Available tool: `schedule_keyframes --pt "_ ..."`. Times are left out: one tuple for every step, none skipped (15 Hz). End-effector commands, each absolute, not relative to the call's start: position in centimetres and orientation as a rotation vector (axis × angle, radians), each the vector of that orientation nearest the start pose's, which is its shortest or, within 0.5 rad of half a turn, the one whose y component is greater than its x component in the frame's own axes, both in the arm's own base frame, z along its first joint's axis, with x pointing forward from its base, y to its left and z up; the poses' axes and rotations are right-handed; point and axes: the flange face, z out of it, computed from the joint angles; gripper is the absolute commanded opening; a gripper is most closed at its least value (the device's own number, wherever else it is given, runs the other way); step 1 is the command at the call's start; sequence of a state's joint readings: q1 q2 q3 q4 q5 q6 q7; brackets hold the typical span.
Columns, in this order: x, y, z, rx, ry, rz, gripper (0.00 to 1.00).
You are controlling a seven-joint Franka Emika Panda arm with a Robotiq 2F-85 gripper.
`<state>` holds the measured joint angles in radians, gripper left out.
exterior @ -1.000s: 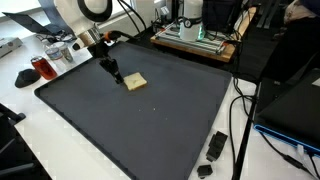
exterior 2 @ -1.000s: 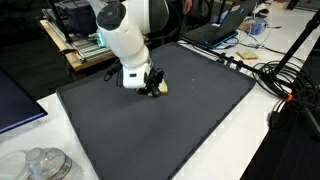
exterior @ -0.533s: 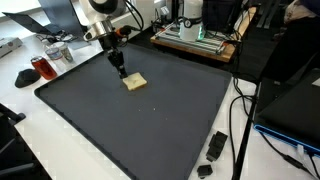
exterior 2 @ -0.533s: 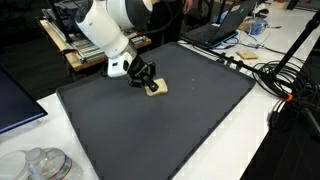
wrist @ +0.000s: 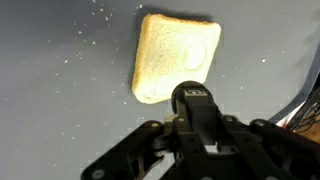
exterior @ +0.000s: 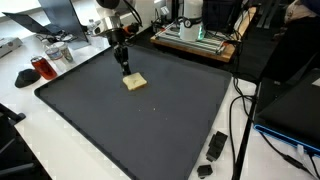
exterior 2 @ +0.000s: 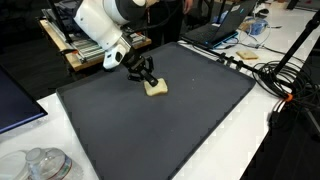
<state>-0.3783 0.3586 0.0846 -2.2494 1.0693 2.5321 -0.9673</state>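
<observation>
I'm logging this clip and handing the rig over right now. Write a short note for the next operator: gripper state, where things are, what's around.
Gripper: holding a black, stick-like object, just above the pale tan square slice of bread; the jaws are closed on the object.
Bread: lies flat on the dark grey mat toward its far edge, in both exterior views; in the wrist view it sits just ahead of the gripper.
Nearby: small black parts near the mat's corner, off it; a red object on the white table.
A black, stick-like object is held.

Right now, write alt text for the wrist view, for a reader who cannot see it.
A pale tan, squarish slice of bread lies flat on a dark grey mat, seen from above at a slant. The black gripper fills the lower part of the picture, hovering just short of the bread and holding a black, stick-like object; its fingertips are in frame.
</observation>
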Motion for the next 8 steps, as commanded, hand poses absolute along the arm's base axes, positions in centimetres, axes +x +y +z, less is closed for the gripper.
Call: schedule_keyframes --pt "50.3 -16.1 19.5 -2.576 0.338 -0.377 0.22" --pt "50.3 -16.1 19.5 -2.575 0.341 -0.378 0.22" --pt "50.3 -16.1 19.5 -2.575 0.341 -0.378 0.22" --pt "50.3 -16.1 19.5 -2.575 0.342 -0.379 0.05" --pt "50.5 -16.4 19.2 -2.55 0.318 -0.379 0.05" --pt "50.4 -16.6 18.9 -2.533 0.3 -0.371 0.05" --pt "50.4 -16.8 18.5 -2.509 0.293 -0.368 0.05" --pt "50.3 -17.0 18.2 -2.49 0.279 -0.367 0.05"
